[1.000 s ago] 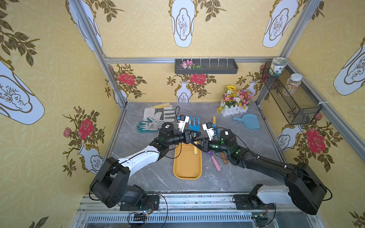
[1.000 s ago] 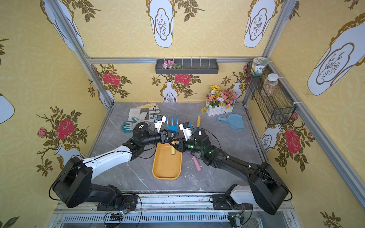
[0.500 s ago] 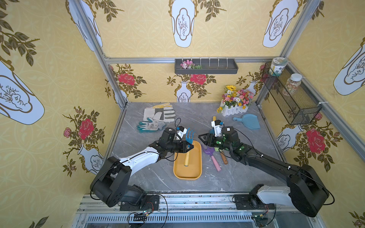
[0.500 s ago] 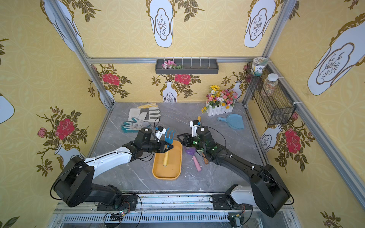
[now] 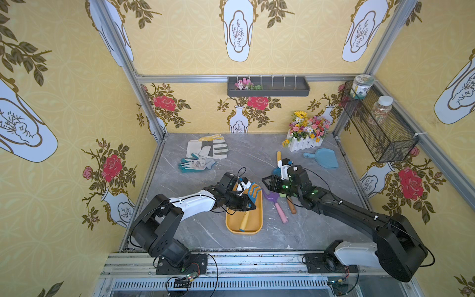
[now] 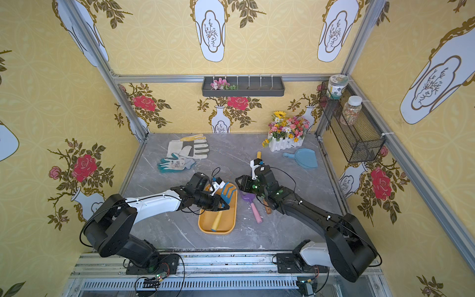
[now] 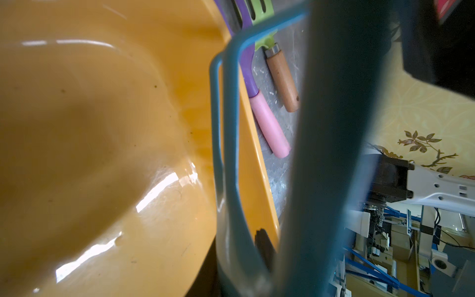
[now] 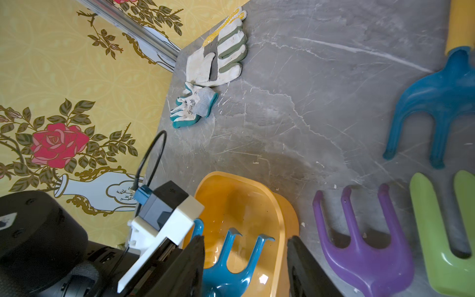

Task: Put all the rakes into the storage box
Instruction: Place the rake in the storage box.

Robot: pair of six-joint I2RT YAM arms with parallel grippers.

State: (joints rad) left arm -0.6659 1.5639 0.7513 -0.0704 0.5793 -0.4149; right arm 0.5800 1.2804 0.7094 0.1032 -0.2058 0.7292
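Glossy plastic storage box [image 5: 254, 222], smooth plastic rake [image 5: 253, 193]

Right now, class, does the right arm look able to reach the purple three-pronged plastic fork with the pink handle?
Probably yes: the right gripper hangs open right by the purple plastic fork, which lies uncovered on the grey tabletop.

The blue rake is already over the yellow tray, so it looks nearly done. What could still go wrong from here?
1. The rake seems tilted in the left fingers: its handle is down in the storage box and its head is raised by the far rim. Let go like this, the head might catch the rim or tip out toward the purple fork beside it.
2. The open right fingers hover close to the rake head, so the two arms could bump.
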